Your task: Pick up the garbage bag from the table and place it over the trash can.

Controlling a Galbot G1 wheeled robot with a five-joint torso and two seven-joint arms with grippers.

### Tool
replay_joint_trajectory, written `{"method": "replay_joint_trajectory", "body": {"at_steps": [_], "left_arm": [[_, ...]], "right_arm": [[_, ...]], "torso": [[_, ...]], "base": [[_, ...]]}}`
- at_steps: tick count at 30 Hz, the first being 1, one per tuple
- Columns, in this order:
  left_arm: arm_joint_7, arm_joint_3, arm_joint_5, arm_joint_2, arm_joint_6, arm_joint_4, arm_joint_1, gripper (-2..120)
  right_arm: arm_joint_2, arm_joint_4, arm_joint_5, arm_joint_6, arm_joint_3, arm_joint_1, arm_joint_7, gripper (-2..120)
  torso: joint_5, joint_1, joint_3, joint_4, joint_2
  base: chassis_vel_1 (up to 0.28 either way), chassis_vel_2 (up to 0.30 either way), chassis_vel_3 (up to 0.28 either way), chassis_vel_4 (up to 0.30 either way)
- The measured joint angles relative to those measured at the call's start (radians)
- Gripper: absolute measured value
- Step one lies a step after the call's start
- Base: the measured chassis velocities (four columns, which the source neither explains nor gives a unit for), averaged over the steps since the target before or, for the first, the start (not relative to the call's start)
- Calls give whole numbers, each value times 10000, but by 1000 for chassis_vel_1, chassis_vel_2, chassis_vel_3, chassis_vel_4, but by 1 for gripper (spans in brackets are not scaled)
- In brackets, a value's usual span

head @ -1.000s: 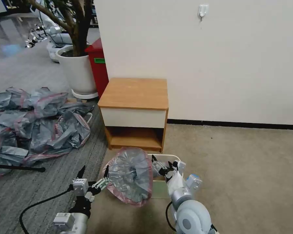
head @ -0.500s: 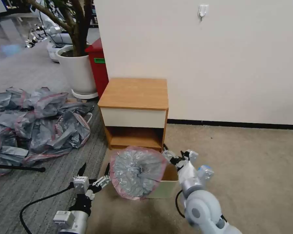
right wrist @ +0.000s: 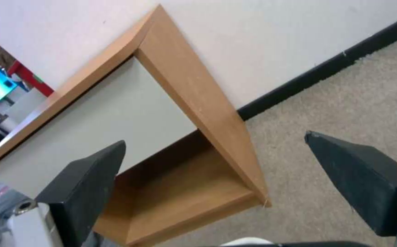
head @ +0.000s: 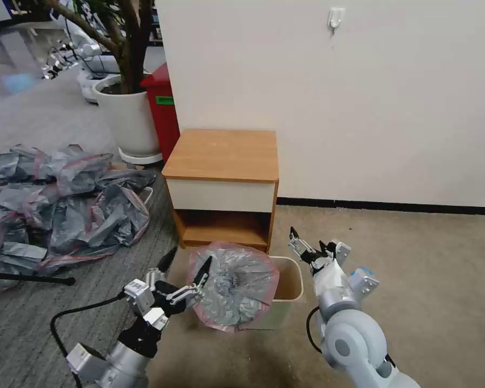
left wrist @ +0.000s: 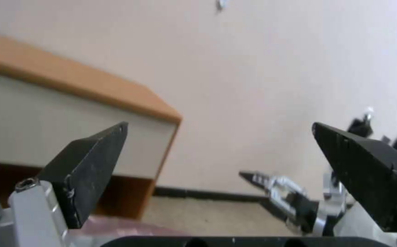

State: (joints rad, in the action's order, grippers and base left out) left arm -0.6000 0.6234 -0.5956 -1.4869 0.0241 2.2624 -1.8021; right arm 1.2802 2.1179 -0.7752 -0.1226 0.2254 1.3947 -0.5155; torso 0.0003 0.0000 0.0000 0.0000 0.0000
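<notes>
Right pincer (head: pixel 313 249) swung off bag (head: pixel 234 284) toward 2 o'clock, spread | left pincer (head: pixel 180 275) spread at bag's 9 | step: seating bag over bin (head: pixel 289 280) | next: regrip rim

The garbage bag (head: pixel 234 285) drapes over the trash can (head: pixel 286 280) before the table (head: pixel 223 156).

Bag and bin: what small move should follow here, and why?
Probably the left gripper, open beside the bag, should close on its pink rim and draw it across. The bag covers just the left part of the bin, leaving its right side bare. The right gripper hangs open above the bin's right edge.
</notes>
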Motion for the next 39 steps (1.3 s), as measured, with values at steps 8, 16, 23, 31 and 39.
{"method": "replay_joint_trajectory", "body": {"at_steps": [8,16,23,31,39], "left_arm": [[1159,-1216,930,370,1145,-1470,974,100],[3088,-1611,1409,534,2213,-1764,1260,100],[3730,-1581,1591,534,2612,-1567,1192,100],[4843,-1630,1700,653,3159,-1626,1394,100],[5274,-1729,1673,666,3303,-1644,1535,100]], "right_arm": [[-10,266,96,96,273,563,6,100],[55,290,233,264,405,899,63,100],[109,270,283,352,420,977,130,99],[174,185,361,392,368,1017,213,99],[158,130,394,431,373,1055,219,99]], "torso": [[-3,0,0,-1,0],[-3,0,0,-1,0],[-2,0,0,0,0],[-3,0,0,0,0],[-3,0,0,0,0]], "base": [[0,0,0,0],[0,0,0,0],[0,0,0,0],[0,0,0,0],[0,0,0,0]]}}
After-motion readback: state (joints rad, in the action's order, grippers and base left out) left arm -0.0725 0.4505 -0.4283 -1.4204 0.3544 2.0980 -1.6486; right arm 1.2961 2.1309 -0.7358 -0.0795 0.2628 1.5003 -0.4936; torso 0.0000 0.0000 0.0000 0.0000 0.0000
